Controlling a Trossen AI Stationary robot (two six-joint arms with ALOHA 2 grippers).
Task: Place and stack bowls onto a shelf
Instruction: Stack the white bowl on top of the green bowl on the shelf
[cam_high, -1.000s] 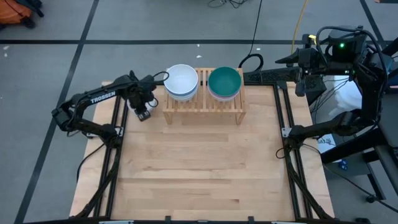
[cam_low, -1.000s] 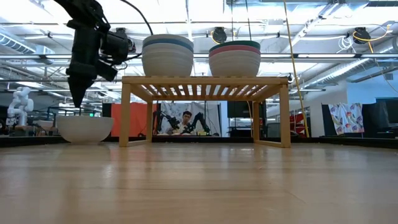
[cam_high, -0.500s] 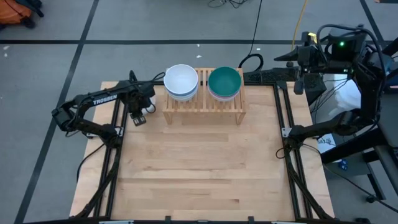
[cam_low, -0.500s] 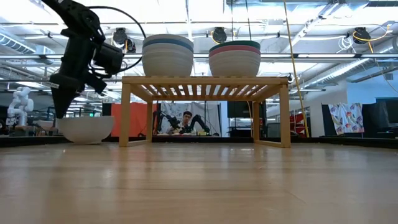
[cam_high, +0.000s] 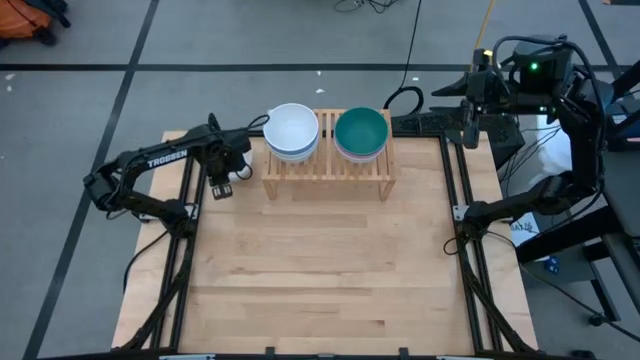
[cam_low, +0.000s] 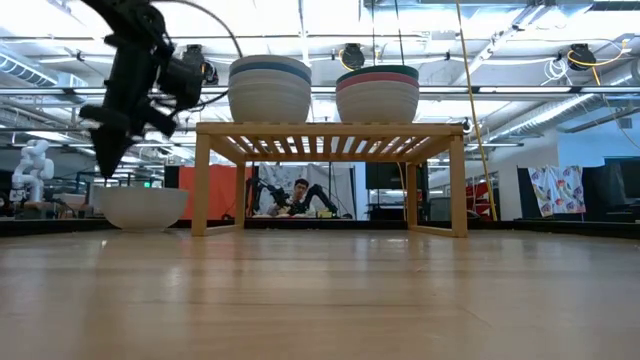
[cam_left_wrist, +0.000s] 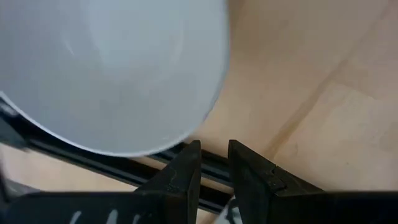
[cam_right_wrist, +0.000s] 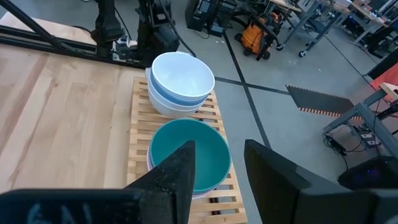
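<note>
While the left tool (cam_low: 105, 160) hangs above a loose white bowl (cam_low: 140, 207) at the tabletop's (cam_high: 320, 280) far left edge, beside the shelf (cam_high: 327, 170), its fingers (cam_left_wrist: 186, 171) stand a narrow gap apart, grasping nothing. Shelf at far edge of tabletop, two stacks on its slats. Left stack (cam_high: 291, 131): white bowl on top, blue rim showing beneath. Right stack (cam_high: 360, 135): dark green bowl (cam_right_wrist: 189, 154) on top, pink rim under it. Right tool (cam_high: 470, 132) raised off the far right corner, well apart from the shelf, fingers (cam_right_wrist: 174, 174) spread, empty.
</note>
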